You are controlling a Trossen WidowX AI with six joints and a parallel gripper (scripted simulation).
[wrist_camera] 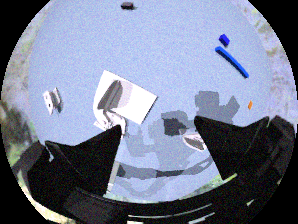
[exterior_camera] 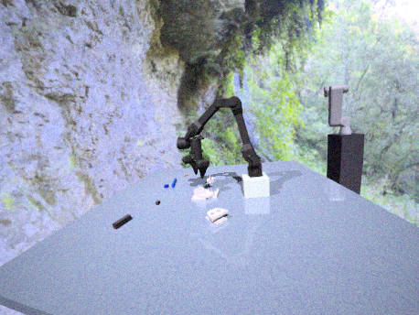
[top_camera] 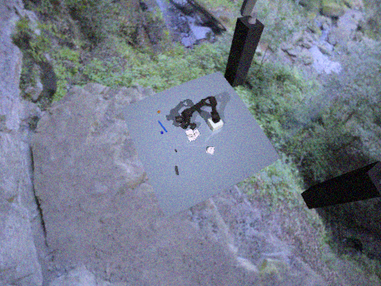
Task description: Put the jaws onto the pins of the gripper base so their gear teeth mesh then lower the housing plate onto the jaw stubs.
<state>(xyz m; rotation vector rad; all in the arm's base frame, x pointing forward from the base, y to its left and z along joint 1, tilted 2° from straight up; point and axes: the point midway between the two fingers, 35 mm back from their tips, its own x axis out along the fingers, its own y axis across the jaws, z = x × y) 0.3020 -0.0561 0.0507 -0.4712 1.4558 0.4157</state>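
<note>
Exterior view: before a rock wall (exterior_camera: 87,92) and greenery, a gray table (top_camera: 216,179) (exterior_camera: 284,266) (wrist_camera: 165,60) bears 1 black arm (top_camera: 195,109) (exterior_camera: 243,125), its end effector (exterior_camera: 199,171) (wrist_camera: 158,124) open above the table, near the white gripper base (top_camera: 192,135) (exterior_camera: 204,194) (wrist_camera: 134,102).
</note>
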